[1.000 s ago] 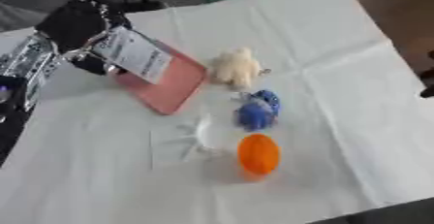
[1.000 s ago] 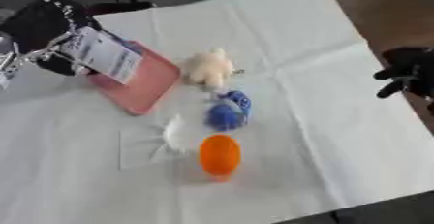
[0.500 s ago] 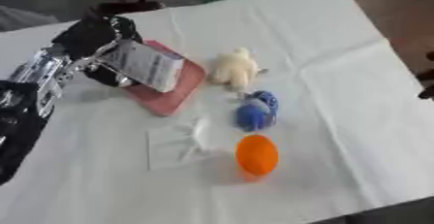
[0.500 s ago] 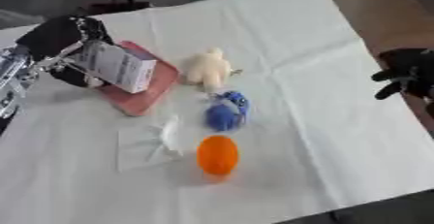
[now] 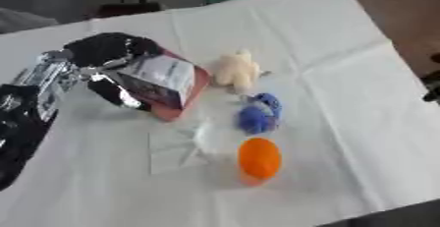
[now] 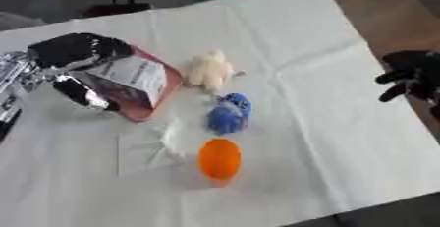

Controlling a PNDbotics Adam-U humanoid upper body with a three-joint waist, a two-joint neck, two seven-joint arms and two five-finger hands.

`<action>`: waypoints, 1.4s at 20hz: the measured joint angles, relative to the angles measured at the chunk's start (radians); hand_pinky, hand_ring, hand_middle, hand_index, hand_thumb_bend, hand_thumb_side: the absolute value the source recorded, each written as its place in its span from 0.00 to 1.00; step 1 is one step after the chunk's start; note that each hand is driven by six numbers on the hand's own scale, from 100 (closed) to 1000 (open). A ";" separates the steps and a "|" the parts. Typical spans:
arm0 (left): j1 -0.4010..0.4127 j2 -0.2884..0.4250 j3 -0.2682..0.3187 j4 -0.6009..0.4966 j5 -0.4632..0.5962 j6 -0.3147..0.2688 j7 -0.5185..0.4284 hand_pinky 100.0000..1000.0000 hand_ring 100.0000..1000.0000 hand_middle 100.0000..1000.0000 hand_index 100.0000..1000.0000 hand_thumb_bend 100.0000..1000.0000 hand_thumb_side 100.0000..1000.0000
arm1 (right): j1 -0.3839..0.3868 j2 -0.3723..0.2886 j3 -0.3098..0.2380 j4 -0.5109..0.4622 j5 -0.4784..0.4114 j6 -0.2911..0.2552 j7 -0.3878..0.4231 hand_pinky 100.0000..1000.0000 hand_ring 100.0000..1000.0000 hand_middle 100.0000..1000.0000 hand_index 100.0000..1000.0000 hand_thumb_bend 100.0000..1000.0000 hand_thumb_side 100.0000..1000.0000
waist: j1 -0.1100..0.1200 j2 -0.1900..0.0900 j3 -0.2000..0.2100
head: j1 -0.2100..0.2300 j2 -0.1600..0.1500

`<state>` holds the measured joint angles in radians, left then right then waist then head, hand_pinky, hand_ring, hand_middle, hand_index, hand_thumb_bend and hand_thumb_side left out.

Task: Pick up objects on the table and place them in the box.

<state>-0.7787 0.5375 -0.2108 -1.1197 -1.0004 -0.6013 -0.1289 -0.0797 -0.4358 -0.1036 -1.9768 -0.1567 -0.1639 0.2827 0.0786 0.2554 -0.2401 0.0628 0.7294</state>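
Bright, even light, soft blur throughout.
White cloth on the desk (image 5: 343, 73) nearly washes out, faint shadows only. My left hand (image 5: 107, 54) & the orange thing (image 5: 260, 158) smeared; bkgd dim, out of focus.

The black left hand (image 5: 107, 54) on its silver-jointed arm reaches in from the left edge, fingers and thumb opened from a grasp. The black right hand (image 6: 412, 73) hangs at the right edge, fingers loosely curled, empty.

left hand (image 5: 107, 56) letting go of white box (image 5: 163, 86) — toys beside
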 measured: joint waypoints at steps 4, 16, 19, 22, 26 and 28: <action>0.001 0.019 0.030 -0.042 0.050 0.035 0.086 0.87 0.88 0.96 0.98 0.85 0.74 | 0.000 0.000 0.000 0.000 -0.002 0.001 0.001 0.49 0.65 0.73 0.71 0.00 0.92 | 0.000 -0.001 0.001 | -0.002 0.000; 0.200 0.118 0.106 -0.478 0.669 0.143 0.137 0.70 0.73 0.85 0.89 0.58 0.45 | 0.010 0.000 -0.005 0.000 -0.003 0.001 0.000 0.49 0.64 0.73 0.72 0.00 0.92 | -0.013 -0.008 0.037 | -0.014 0.004; 0.315 0.111 0.140 -0.615 0.849 0.193 0.102 0.67 0.70 0.82 0.87 0.49 0.51 | 0.010 0.000 -0.008 0.000 -0.003 0.000 -0.001 0.49 0.64 0.72 0.72 0.00 0.92 | -0.016 -0.008 0.046 | -0.023 0.010; 0.405 0.089 0.179 -0.730 0.961 0.252 0.061 0.66 0.69 0.80 0.86 0.45 0.54 | 0.013 0.000 -0.013 0.000 -0.003 0.001 -0.004 0.49 0.64 0.72 0.72 0.00 0.92 | -0.020 -0.008 0.055 | -0.029 0.016; 0.501 0.058 0.214 -0.828 0.997 0.312 0.020 0.66 0.68 0.80 0.86 0.42 0.58 | 0.016 0.001 -0.014 0.000 -0.003 0.002 -0.007 0.49 0.64 0.72 0.72 0.00 0.92 | -0.020 -0.008 0.066 | -0.036 0.020; 0.531 0.044 0.223 -0.849 0.991 0.319 0.006 0.66 0.67 0.79 0.86 0.40 0.60 | 0.017 0.001 -0.017 0.000 -0.003 0.002 -0.007 0.49 0.64 0.72 0.72 0.00 0.92 | -0.021 -0.008 0.070 | -0.038 0.020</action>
<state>-0.2478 0.5811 0.0124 -1.9690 -0.0092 -0.2822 -0.1225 -0.0631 -0.4347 -0.1201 -1.9768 -0.1594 -0.1620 0.2753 0.0578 0.2471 -0.1697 0.0249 0.7492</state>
